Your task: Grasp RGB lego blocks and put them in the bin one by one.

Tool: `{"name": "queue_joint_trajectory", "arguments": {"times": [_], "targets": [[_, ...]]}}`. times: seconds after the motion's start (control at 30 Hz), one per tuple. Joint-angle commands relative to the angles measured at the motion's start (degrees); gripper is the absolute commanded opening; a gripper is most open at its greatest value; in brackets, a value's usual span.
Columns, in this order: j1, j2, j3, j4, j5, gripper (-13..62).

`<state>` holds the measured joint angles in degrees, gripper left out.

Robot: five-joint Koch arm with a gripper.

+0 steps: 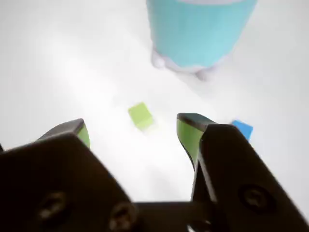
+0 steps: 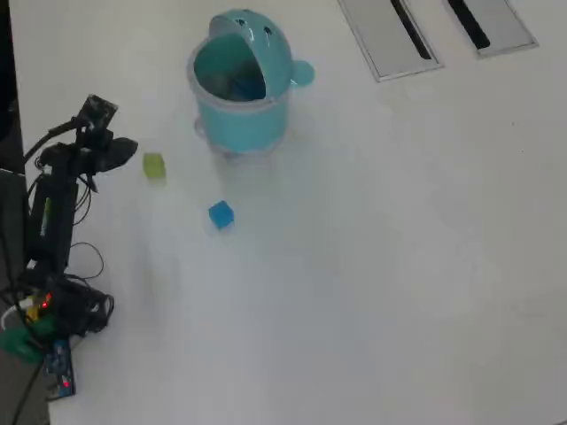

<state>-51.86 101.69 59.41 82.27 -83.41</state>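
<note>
In the wrist view my gripper [image 1: 135, 126] is open above the white table, its green-lined fingers [image 1: 188, 135] wide apart and holding nothing. A yellow-green lego block [image 1: 141, 115] lies on the table just beyond the gap. A blue block [image 1: 242, 129] peeks out past the right finger. The light teal bin [image 1: 198, 31] stands further ahead. From overhead, the gripper [image 2: 128, 152] sits just left of the yellow-green block [image 2: 154, 166]. The blue block [image 2: 221, 214] lies below the bin [image 2: 244, 128], whose lid [image 2: 264, 37] is tipped open.
The arm and its base, wires and a circuit board [image 2: 55, 363] fill the left edge of the overhead view. Two flat grey panels [image 2: 390, 35] lie at the table's top right. The white table [image 2: 399, 266] stretches to the right.
</note>
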Motion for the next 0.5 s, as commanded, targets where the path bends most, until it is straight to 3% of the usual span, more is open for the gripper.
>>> {"name": "queue_joint_trajectory", "arguments": {"times": [0.0,0.47], "targets": [[-0.35,2.99,0.97,-4.75,-0.35,33.5],[0.62,13.54,40.52,-39.38,0.35,34.0]]}}
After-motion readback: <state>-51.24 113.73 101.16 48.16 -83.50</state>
